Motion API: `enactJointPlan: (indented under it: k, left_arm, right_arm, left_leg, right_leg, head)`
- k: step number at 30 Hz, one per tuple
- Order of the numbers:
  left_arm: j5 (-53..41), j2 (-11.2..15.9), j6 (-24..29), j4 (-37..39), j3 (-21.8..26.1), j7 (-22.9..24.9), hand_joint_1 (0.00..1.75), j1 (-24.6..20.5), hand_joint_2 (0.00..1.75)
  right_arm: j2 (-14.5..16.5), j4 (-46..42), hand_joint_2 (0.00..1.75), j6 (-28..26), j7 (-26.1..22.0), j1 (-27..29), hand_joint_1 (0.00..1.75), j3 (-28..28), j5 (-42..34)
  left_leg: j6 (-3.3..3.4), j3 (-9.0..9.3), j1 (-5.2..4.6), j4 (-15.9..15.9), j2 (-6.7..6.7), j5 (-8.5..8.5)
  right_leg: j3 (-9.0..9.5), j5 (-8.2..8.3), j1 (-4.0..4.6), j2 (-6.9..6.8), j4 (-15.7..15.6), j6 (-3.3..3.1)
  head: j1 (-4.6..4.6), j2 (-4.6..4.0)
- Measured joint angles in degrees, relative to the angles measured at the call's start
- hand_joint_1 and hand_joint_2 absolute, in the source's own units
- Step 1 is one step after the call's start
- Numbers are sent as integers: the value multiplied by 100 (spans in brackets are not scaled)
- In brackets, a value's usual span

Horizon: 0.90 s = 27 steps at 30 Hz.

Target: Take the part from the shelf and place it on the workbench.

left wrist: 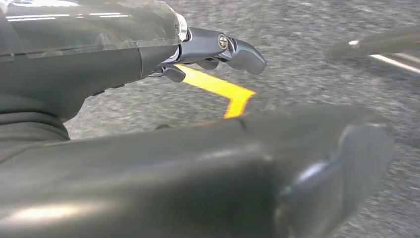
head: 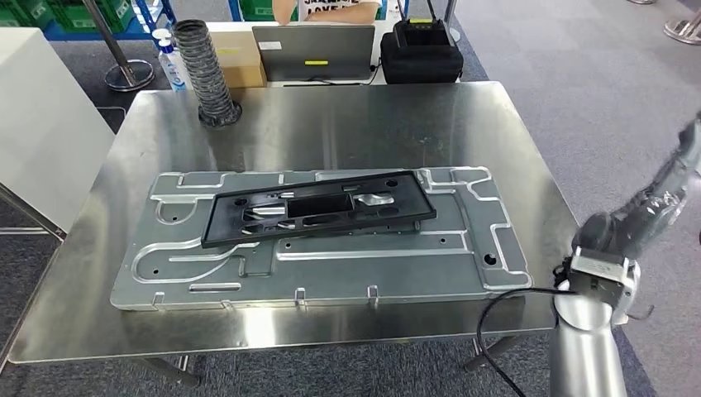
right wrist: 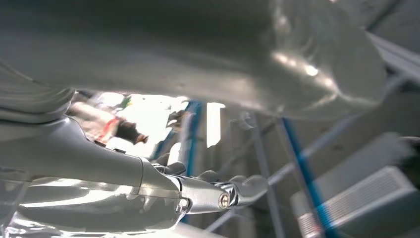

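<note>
Part: black flat frame [head: 318, 211] with several cut-outs, lying flat on the grey metal plate, roughly at its middle and slightly skewed; neither robot hand touches it.
Table: steel table [head: 331, 124], shiny top, carrying the plate and the black frame; grey carpet floor [head: 595, 74] around it.
Metal plate: large grey machined plate [head: 331, 265] with grooves and holes, lying lengthwise across the table, its long front edge near the table's near edge.
Laptop: grey laptop [head: 312, 51] beyond the far edge of the table, its back turned this way.
Black case: dark case [head: 420, 54] just beside the laptop, to its right.
Hose: grey ribbed hose [head: 202, 70], standing upright at the far left corner of the table.
Right arm: silver arm [head: 591, 331] rising from the lower right, off the table's right side, reaching away from it.
Right robot hand: right robot hand [right wrist: 218, 191] seen in the right wrist view, fingers stretched out and holding nothing, blurred blue shelf posts behind it.
Left robot hand: left robot hand [left wrist: 213, 49] in the left wrist view, fingers loosely extended, nothing between them, over carpet with a yellow floor mark [left wrist: 223, 91].
</note>
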Motion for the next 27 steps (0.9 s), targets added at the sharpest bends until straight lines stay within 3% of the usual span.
enactJointPlan:
  k: [3, 4, 5, 6, 8, 10, 11, 13, 14, 16, 18, 19, 20, 21, 23, 25, 27]
  left_arm:
    - [35, -18, 19, 0, 21, -5, 0, 7, 0]
    - [40, -20, 19, 0, 29, -10, 0, 6, 0]
    - [42, -22, 18, 0, 41, -13, 0, 8, 0]
    - [43, -27, 16, 0, 53, -13, 0, 11, 0]
    - [42, -36, 11, 0, 70, -13, 0, 7, 0]
    - [30, -48, 4, 0, 83, -11, 0, -4, 0]
    - [16, -57, 2, 0, 87, -10, 0, -7, 0]
    - [-24, -91, -2, 0, 93, -1, 0, -2, 0]
    - [-49, -111, -2, 0, 93, 6, 0, -2, 0]
    - [-100, -145, -7, 0, 93, 29, 0, -1, 0]
    - [-157, -157, -13, 0, 92, 60, 0, 1, 0]
    - [-181, -165, -15, 0, 91, 73, 0, 3, 0]
    - [-203, -171, -17, 0, 91, 82, 0, 8, 0]
    - [-222, -177, -23, 0, 90, 89, 0, 16, 0]
    - [-252, -190, -40, 0, 87, 91, 0, 29, 0]
    - [-279, -203, -55, 0, 84, 83, 0, 28, 0]
    - [-300, -214, -60, 0, 83, 59, 0, 27, 0]
  right_arm:
    - [4, -17, 0, -15, -83, 670, 0, -266, -7]
    - [12, -16, 0, -24, -91, 882, 0, -341, -5]
    - [28, -7, 0, -31, -89, 1088, 0, -425, 6]
    - [48, 9, 0, -34, -75, 1250, 0, -503, 31]
    - [92, 67, 0, -33, -16, 1492, 0, -659, 110]
    - [133, 193, 0, -25, 52, 1643, 0, -807, 224]
    - [162, 297, 0, -16, 73, 1698, 0, -889, 296]
    - [228, 558, 0, 8, 90, 1792, 0, -1067, 447]
    - [267, 704, 0, 30, 89, 1830, 0, -1169, 534]
    - [334, 988, 0, 105, 93, 1875, 0, -1388, 718]
    - [417, 1360, 0, 219, 94, 1881, 0, -1666, 931]
    - [465, 1587, 0, 264, 72, 1880, 0, -1833, 1028]
    - [516, 1819, 0, 294, 38, 1877, 0, -2013, 1124]
    - [556, 2061, 0, 304, -1, 1861, 0, -2195, 1220]
    - [609, 2508, 0, 292, -53, 1805, 0, -2522, 1405]
    - [637, 2946, 0, 236, -79, 1719, 0, -2812, 1627]
    - [645, 3469, 0, 76, -94, 1623, 0, -3120, 1941]
  left_leg:
    - [-57, -194, 13, 905, 17, -793]
    - [-75, -210, 17, 1185, 18, -917]
    - [-91, -148, 18, 1321, 19, -911]
    - [-98, 6, 18, 1236, 19, -789]
    - [-87, 535, 18, 569, 18, -546]
    - [-24, 988, -9, -135, 10, -567]
    - [10, 1077, -26, -309, 6, -616]
    - [90, 1067, -30, -382, 12, -558]
    - [129, 1035, -19, -407, 23, -509]
    - [215, 939, 3, -439, 52, -385]
    - [248, 806, -6, -431, 67, -282]
    - [243, 736, -8, -423, 68, -236]
    - [237, 668, -10, -411, 67, -195]
    - [227, 607, -9, -394, 66, -163]
    - [196, 515, -8, -351, 66, -121]
    - [140, 458, -15, -322, 72, -78]
    - [63, 436, -11, -331, 75, -12]
  right_leg:
    - [-185, 176, -20, -21, -37, -33]
    - [-253, 220, -19, -29, -27, -29]
    - [-333, 267, -21, -34, -9, -21]
    - [-413, 309, -26, -36, 17, -9]
    - [-568, 378, -38, -26, 89, 28]
    - [-654, 441, -38, -20, 142, 84]
    - [-668, 480, -39, -19, 148, 115]
    - [-682, 558, -41, -5, 125, 182]
    - [-715, 517, -48, 13, 153, 218]
    - [-852, 153, -67, 46, 476, 289]
    - [-1057, -377, -93, 54, 1205, 353]
    - [-1120, -524, -105, 54, 1536, 375]
    - [-1109, -556, -117, 53, 1714, 390]
    - [-979, -472, -126, 53, 1650, 395]
    - [-449, -211, -138, 54, 937, 378]
    - [14, -126, -109, 66, 198, 322]
    - [121, -131, -62, 77, -17, 252]
  head:
    - [-1, 0]
    - [-1, 0]
    - [-1, 0]
    - [-1, 0]
    - [-2, 0]
    - [-1, 0]
    - [-1, 0]
    - [0, 0]
    - [0, 0]
    - [1, 0]
    - [0, 0]
    - [0, 0]
    - [0, 0]
    - [0, 0]
    - [0, 0]
    - [0, 0]
    - [-1, 0]
